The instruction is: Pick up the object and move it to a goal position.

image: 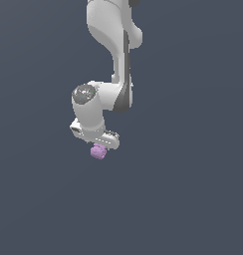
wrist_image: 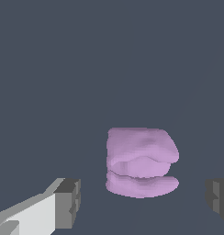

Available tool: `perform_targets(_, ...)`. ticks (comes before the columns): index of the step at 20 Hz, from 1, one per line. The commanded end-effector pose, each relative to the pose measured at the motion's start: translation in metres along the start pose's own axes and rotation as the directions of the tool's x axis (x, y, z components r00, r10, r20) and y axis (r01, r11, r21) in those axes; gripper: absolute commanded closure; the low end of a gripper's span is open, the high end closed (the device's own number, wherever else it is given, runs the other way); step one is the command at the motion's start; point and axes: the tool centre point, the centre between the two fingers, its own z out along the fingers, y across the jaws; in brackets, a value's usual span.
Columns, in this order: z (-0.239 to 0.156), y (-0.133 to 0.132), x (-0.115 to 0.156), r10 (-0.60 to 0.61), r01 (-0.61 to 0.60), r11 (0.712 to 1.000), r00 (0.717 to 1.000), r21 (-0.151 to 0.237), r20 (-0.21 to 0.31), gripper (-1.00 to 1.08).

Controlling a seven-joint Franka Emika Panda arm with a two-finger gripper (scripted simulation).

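The object [wrist_image: 141, 161] is a small lumpy lilac-purple block lying on the dark grey floor. In the wrist view it sits between my two fingertips, with a gap on each side, and it touches neither grey pad [wrist_image: 68, 202]. My gripper [wrist_image: 143, 202] is open. In the exterior view the white arm hangs from above with the gripper [image: 97, 145] right over the object [image: 98, 152], whose upper part is hidden by the hand.
A plain dark grey surface [image: 183, 189] spreads all around. No other object or edge shows in either view.
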Motion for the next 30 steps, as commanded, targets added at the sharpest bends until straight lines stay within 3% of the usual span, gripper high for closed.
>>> perform_targets(1, 0.004, 0.006, 0.002, 0.018, -0.018, 1.000, 1.000, -0.002, -0.002, -0.92)
perform_targets(20, 0.054, 0.006, 0.002, 0.019, -0.019, 1.000, 1.000, -0.002, -0.002, -0.92)
perform_targets(21, 0.054, 0.006, 0.002, 0.019, -0.019, 1.000, 1.000, -0.002, -0.002, 1.08)
perform_targets(30, 0.054, 0.006, 0.002, 0.019, -0.019, 1.000, 1.000, -0.002, -0.002, 1.08)
